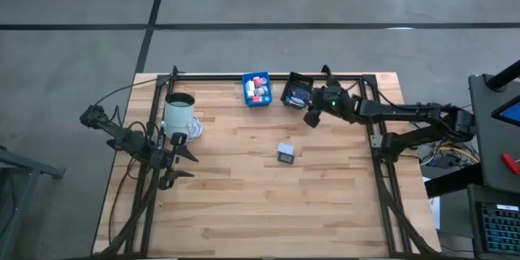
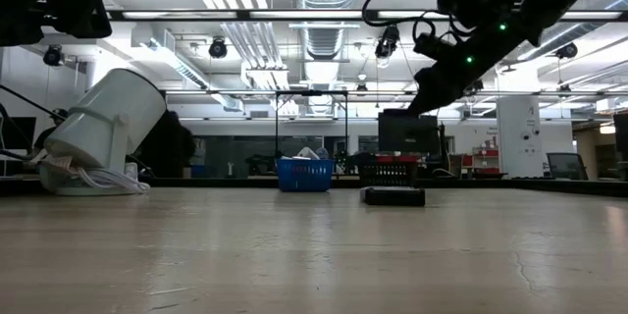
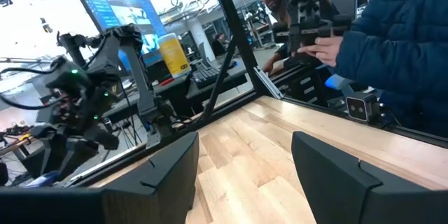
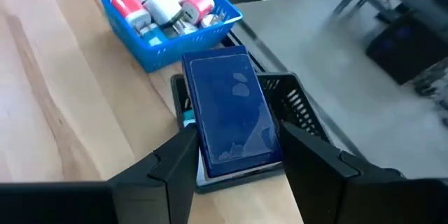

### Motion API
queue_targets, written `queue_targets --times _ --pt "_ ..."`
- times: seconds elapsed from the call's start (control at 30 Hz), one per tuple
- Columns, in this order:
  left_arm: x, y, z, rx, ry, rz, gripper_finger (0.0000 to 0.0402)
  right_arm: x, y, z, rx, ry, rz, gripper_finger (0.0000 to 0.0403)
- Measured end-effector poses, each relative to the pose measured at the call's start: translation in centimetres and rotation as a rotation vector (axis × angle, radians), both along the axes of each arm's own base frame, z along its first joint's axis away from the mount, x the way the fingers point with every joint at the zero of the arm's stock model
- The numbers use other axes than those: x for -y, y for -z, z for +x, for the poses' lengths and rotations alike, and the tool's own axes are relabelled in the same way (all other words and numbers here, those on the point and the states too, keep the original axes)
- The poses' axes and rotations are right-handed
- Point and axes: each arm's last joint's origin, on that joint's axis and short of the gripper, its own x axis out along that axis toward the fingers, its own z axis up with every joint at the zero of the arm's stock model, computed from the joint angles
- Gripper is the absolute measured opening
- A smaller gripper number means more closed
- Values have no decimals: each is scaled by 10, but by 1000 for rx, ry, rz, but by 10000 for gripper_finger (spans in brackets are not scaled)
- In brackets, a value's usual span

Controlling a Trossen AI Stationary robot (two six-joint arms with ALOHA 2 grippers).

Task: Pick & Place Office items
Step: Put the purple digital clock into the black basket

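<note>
Wooden table [image 1: 268, 203] fills centre frame. Blue bin [image 1: 257, 89] with white and red pieces at top centre; black bin [image 1: 296, 91] just right of it. Right gripper [image 1: 313, 112] hovers beside black bin, lower right of it. Small block [image 1: 285, 153] lies mid-table. White corded cylinder at left; left gripper [image 1: 180, 165] below it, fingers spread.

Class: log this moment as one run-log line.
left gripper open by white cylinder | right gripper over black bin, dark-blue flat item between its fingers

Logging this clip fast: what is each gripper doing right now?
Left gripper: open, empty, near the white cylinder.
Right gripper: over the black bin, a flat dark blue item between its fingers; grip cannot be told.
</note>
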Motion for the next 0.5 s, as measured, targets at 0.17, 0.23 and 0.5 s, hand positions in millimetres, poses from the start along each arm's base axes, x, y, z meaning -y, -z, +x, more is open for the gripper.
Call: queue_targets --times 0.17,0.23,0.5 --pt "0 0 0 0 0 0 234 18 -4 -2 15 -15 36 182" --pt "0 0 0 0 0 0 234 25 -1 -5 6 -20 55 182" --pt "0 0 0 0 0 0 234 59 16 -5 -11 -6 157 182"
